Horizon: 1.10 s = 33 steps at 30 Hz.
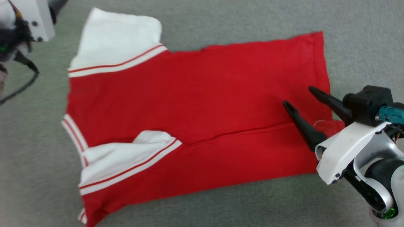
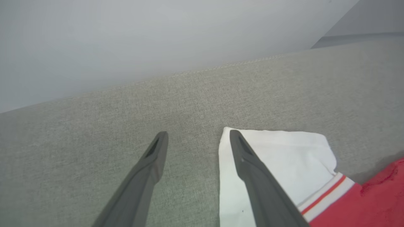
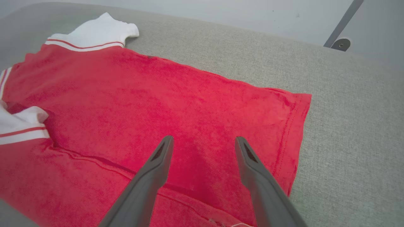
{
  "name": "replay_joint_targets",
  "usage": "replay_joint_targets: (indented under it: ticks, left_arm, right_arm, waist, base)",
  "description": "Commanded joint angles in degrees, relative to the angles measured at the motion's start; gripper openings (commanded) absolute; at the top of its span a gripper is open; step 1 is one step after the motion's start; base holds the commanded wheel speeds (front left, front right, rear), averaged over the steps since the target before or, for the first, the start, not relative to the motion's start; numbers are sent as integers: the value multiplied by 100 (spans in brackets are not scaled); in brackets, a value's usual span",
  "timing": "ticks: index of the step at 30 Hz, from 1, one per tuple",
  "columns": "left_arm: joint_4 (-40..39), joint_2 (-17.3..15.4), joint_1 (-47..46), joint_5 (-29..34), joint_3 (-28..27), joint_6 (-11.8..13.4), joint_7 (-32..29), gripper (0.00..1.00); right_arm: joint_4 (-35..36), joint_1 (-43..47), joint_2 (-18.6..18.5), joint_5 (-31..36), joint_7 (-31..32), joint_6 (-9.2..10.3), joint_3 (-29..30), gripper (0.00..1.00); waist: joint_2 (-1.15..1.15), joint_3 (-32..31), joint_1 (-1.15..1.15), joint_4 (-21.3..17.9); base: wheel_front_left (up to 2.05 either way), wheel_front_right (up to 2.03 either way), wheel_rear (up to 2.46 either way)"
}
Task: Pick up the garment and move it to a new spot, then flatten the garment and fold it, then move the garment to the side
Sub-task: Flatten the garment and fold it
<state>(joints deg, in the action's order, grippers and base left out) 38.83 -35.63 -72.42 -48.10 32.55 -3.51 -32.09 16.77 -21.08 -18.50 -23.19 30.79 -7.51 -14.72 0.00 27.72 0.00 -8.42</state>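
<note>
The garment lies spread on the grey fabric surface, plain red side up, so its lettering is hidden. Its near long edge is folded over along a crease, with one white sleeve lying on the fold. The other white sleeve lies flat at the far left. My right gripper hovers open over the hem end of the garment, nothing between its fingers. Over the far sleeve's outer edge my left gripper stands open, one finger above the white cloth and the other above bare fabric.
The grey fabric surface extends all round the garment. Its back edge, with a seam, meets a pale wall. A metal pole with a round foot stands beyond the right side. A dark cable hangs by my left wrist housing.
</note>
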Motion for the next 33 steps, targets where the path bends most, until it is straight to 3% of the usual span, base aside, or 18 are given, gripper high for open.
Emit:
replay_joint_targets:
  ticks: [1, 10, 18, 19, 20, 22, 23, 28, 33]
  left_arm:
    - [215, 29, -168, 44, 78, -75, -127, 100]
    - [1379, 279, -657, -162, 398, -350, -1079, 100]
    - [1537, 572, -571, -670, 471, -420, -1567, 100]
    - [1477, 582, -557, -719, 513, -421, -1618, 83]
    - [1417, 578, -541, -777, 537, -422, -1654, 57]
    - [1289, 564, -517, -857, 589, -422, -1679, 35]
    - [1240, 550, -506, -886, 618, -422, -1666, 0]
    - [1079, 479, -492, -986, 765, -408, -1504, 0]
    - [1025, 574, -532, -1107, 913, -403, -1390, 0]
  right_arm:
    - [-22, -99, 24, 34, -59, 5, 4, 100]
    - [-82, -179, 57, 75, -146, 5, -44, 100]
    - [-170, -290, -14, -55, -13, 5, 77, 100]
    - [-196, -342, -34, -95, 25, 5, 102, 100]
    - [-236, -387, -43, -137, 66, 5, 124, 100]
    - [-332, -539, -83, -244, 164, 5, 157, 100]
    - [-412, -630, -81, -323, 214, 5, 207, 100]
    - [-1093, -1300, -136, -487, 573, 5, 364, 100]
    - [-2153, -2308, -308, -505, 995, 5, 162, 100]
  waist:
    - [0, 386, 0, -381]
    - [0, 581, 0, -516]
    - [0, 607, 0, -463]
    - [0, 607, 0, -450]
    - [0, 608, 0, -437]
    - [0, 617, 0, -409]
    - [0, 624, 0, -396]
    - [0, 668, 0, -315]
    - [0, 707, 0, -177]
  base:
    - [0, 0, 0]
    - [0, 0, 0]
    - [0, 0, 0]
    - [0, 0, 0]
    - [0, 0, 0]
    - [0, 0, 0]
    - [0, 0, 0]
    - [0, 0, 0]
    - [0, 0, 0]
